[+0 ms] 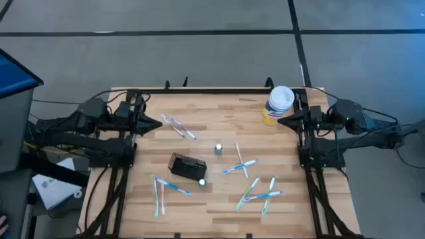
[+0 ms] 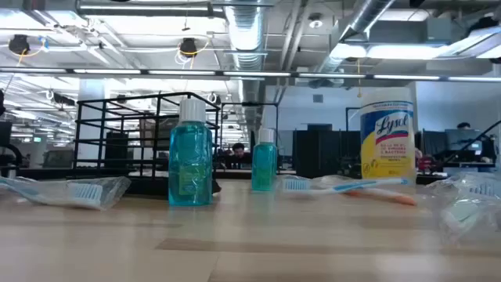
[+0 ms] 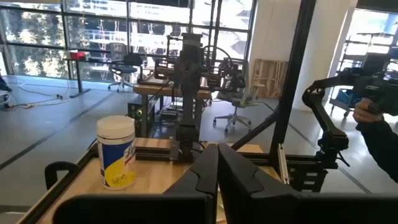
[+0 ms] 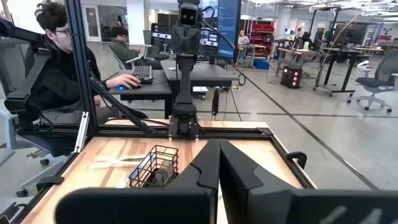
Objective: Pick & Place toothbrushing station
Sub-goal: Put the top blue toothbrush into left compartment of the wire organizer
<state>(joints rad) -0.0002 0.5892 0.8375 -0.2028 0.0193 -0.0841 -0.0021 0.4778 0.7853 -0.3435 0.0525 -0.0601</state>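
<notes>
The toothbrushing station (image 1: 186,164) is a small black wire box. It rests on the wooden table (image 1: 219,212) left of centre, and it also shows in the right wrist view (image 4: 154,167) and the low view (image 2: 141,141). My left gripper (image 1: 159,123) is shut with nothing in it and hovers at the table's left side, pointing right (image 3: 217,152). My right gripper (image 1: 280,121) is shut with nothing in it at the right side, pointing left (image 4: 219,148). Neither is near the station.
Several toothbrushes lie scattered: wrapped ones (image 1: 179,126) at the far left, others at the near left (image 1: 166,188) and near right (image 1: 259,192). Two small blue bottles (image 1: 218,149) (image 1: 202,180) stand near the station. A yellow canister with a white lid (image 1: 279,105) stands at the far right. People sit beyond the table (image 4: 56,68).
</notes>
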